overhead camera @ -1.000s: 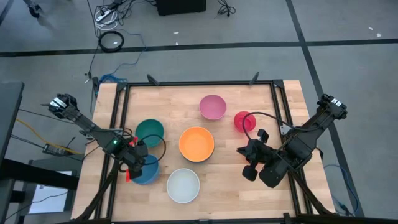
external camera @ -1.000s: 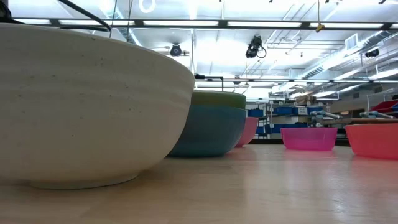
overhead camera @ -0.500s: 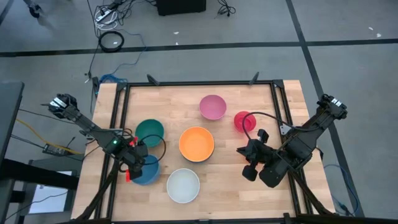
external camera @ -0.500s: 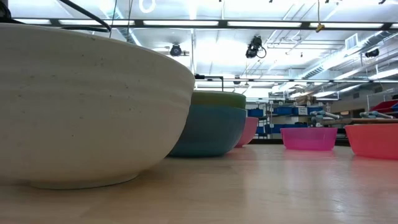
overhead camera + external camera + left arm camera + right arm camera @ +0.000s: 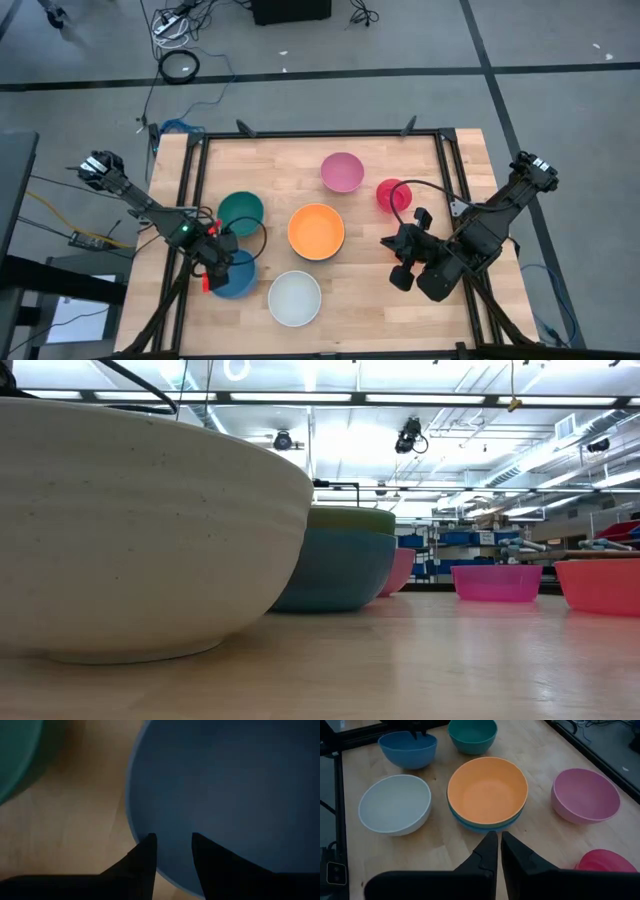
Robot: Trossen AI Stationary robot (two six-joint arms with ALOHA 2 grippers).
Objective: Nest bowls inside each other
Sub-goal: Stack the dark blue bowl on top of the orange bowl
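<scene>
Nothing moved over that last second; both arms stood where they had been. The left gripper (image 5: 172,845) sat at the rim of the blue bowl (image 5: 233,273), near the teal bowl (image 5: 241,212), both fingertips over the inside of the blue bowl, as far as I could tell not yet pinching it. The right gripper (image 5: 495,845) waited shut, pointed at the orange bowl (image 5: 487,791), already nested in another blue one. The white bowl (image 5: 295,297), pink bowl (image 5: 342,172) and red bowl (image 5: 392,194) lay apart, so nesting was far from done.
</scene>
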